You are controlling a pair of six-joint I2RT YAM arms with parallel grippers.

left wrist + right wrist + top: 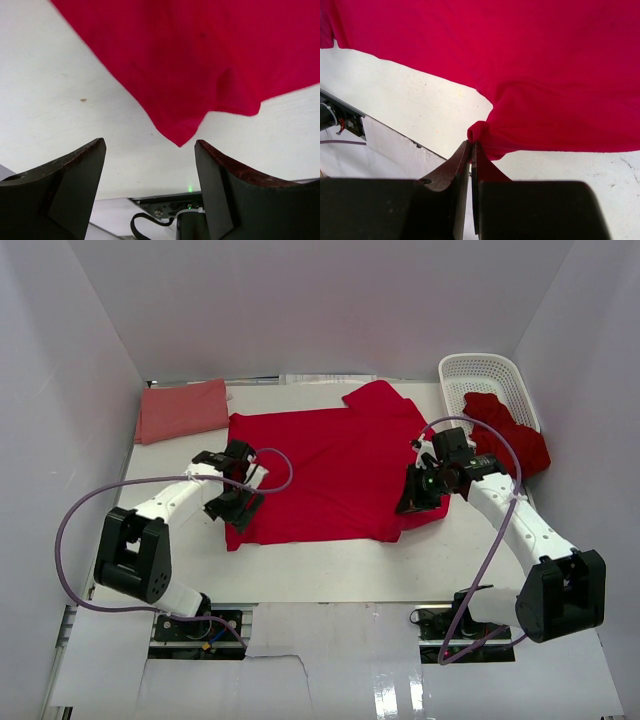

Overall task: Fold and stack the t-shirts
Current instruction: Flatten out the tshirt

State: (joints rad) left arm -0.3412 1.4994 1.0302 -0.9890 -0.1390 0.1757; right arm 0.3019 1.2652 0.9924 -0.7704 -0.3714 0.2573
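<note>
Right gripper (pixel 471 146) is clamped tight on a bunched bit of the red shirt (pixel 330 465), at its near-right hem. Left gripper (pixel 150 144) is wide open with nothing in it, hanging just over the shirt's near-left corner. The shirt lies spread flat mid-table (pixel 330 575). A pink shirt (pixel 180 410) sits folded at the far left, and a second red shirt (pixel 510 440) spills out of the basket (pixel 488 372) far right.
</note>
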